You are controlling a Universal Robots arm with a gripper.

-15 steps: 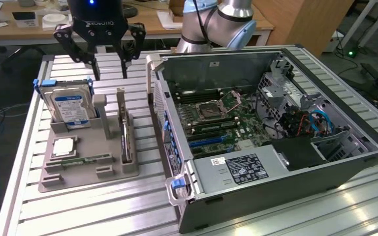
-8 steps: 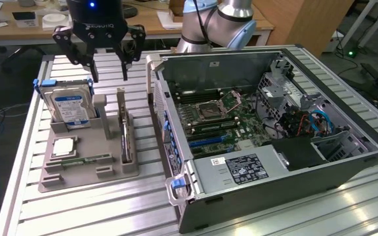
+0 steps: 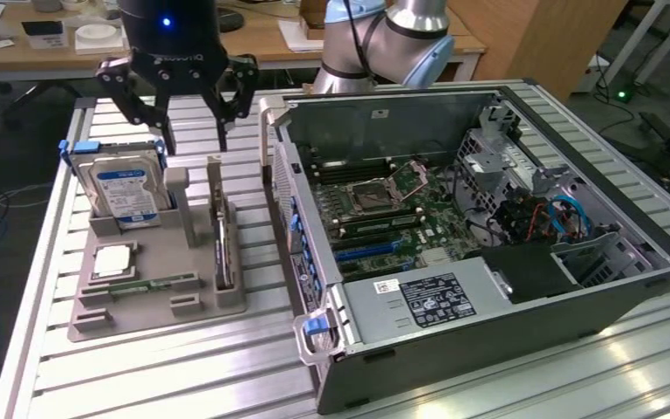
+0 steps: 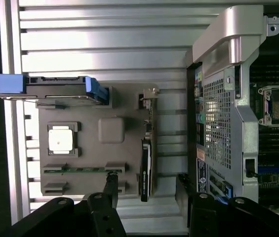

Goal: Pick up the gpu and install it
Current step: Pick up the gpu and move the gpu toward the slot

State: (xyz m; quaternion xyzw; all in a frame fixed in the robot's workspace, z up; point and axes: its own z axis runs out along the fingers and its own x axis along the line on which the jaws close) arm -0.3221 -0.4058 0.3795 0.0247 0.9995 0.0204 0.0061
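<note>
gpu in tray (on edge) | case at exterior view's right of tray

Robotics lab, seen from beside the bench: a robot arm and its black gripper hang over a slotted aluminium table. The table bears an opened desktop computer case and a grey parts fixture. Cluttered wooden desks stand behind.

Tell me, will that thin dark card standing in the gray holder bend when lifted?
Probably not: the gpu is a flat board with a metal bracket, so likely stiff. Standing on its thin edge in the holder, it might tip if nudged.
</note>
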